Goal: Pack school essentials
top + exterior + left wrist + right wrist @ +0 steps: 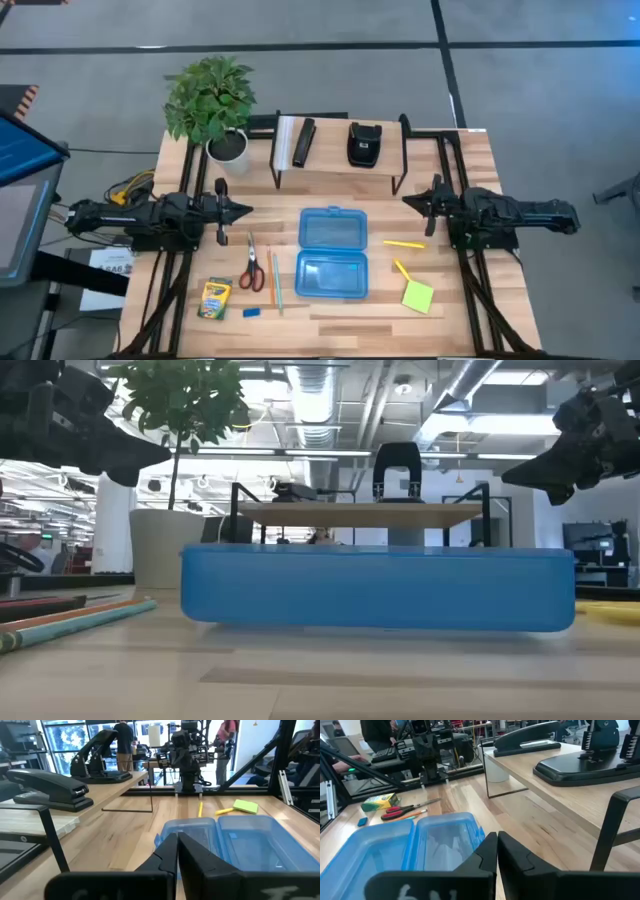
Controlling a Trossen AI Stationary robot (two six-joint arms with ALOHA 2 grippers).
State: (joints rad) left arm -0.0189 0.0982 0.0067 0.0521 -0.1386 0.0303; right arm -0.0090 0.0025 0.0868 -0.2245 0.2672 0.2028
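An open blue plastic case [332, 252] lies flat at mid-table. To its left lie red-handled scissors [251, 270], orange and green pencils [275, 283], a yellow-green crayon box [214, 298] and a small blue eraser [251, 312]. To its right lie two yellow pencils [404, 243] and a lime-green sticky-note pad [418, 296]. My left gripper [245, 210] hovers shut above the table, left of the case. My right gripper [407, 201] hovers shut on the case's right. Each wrist view shows its own fingers closed together, left [177, 850] and right [497, 850], pointing over the case.
A low shelf [340, 165] stands at the far side, carrying a black stapler [303, 142] and a black hole punch. A potted plant [212, 100] stands at the far left corner. Bare wood lies between the shelf and the case and along the near edge.
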